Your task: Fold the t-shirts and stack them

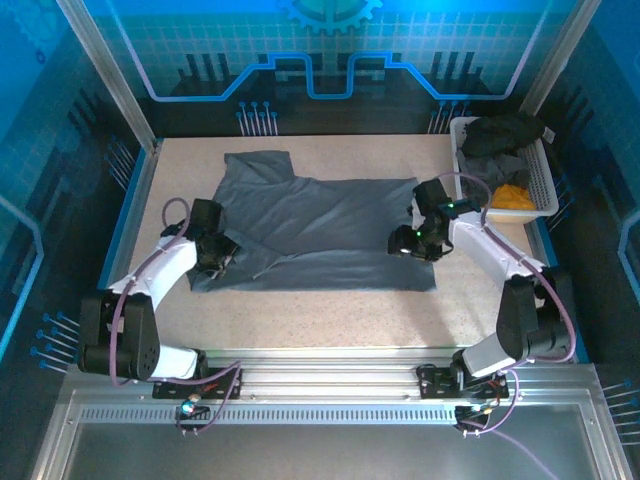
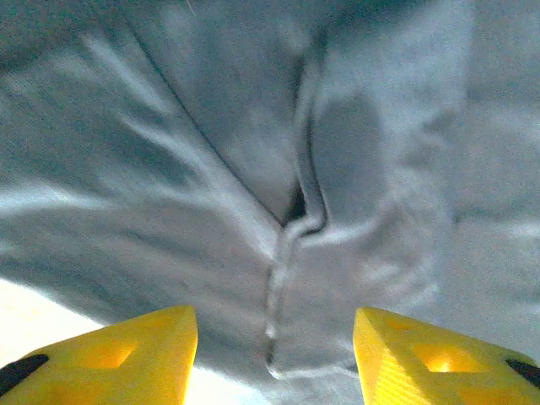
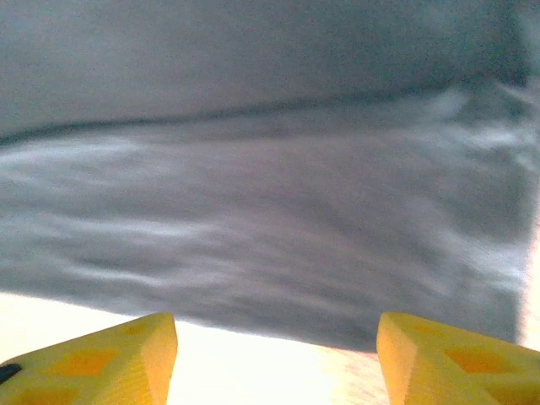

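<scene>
The slate-grey t-shirt [image 1: 320, 225] lies spread on the table [image 1: 330, 315], left of the white basket [image 1: 541, 190]. The right gripper [image 1: 405, 241] is over the shirt's edge nearest the basket, its fingers [image 3: 447, 359] apart and holding nothing. The left gripper [image 1: 222, 256] is at the edge farthest from the basket, its fingers [image 2: 126, 354] also apart.

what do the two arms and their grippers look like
The left arm and right arm have white curved links between chunky black joints, mounted on a silver rail. A thin purplish cable loops along each. The left gripper and right gripper are black-bodied, with wedge-shaped yellow fingers bearing recessed pockets.
</scene>
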You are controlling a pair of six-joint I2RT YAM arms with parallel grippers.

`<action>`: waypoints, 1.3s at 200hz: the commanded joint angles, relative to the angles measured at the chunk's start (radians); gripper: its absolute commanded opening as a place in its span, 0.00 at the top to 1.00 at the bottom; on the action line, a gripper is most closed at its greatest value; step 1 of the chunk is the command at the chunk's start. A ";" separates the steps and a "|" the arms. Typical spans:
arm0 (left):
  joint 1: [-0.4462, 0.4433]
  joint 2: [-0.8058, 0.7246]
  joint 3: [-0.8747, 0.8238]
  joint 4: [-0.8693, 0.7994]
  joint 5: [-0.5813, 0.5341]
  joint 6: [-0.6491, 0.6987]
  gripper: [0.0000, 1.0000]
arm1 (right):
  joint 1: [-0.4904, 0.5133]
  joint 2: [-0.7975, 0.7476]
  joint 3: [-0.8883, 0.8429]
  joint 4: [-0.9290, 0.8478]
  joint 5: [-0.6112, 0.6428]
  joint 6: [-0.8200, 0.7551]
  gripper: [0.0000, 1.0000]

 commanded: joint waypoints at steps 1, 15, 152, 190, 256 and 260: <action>-0.049 0.009 -0.037 0.042 0.069 -0.126 0.46 | 0.027 0.012 0.036 0.108 -0.232 -0.045 0.35; -0.058 0.035 -0.041 0.065 0.068 -0.133 0.46 | 0.038 0.026 0.046 0.108 -0.232 -0.047 0.35; -0.089 0.070 -0.078 0.130 0.097 -0.166 0.54 | 0.023 0.033 0.032 0.090 -0.236 -0.040 0.35; -0.125 0.099 -0.061 0.104 0.103 -0.211 0.57 | 0.023 0.044 0.038 0.092 -0.240 -0.034 0.35; -0.140 0.138 -0.050 0.159 0.108 -0.236 0.76 | 0.023 0.051 0.042 0.086 -0.243 -0.031 0.35; -0.139 0.139 -0.049 0.159 0.106 -0.235 0.79 | 0.023 0.051 0.041 0.085 -0.242 -0.029 0.35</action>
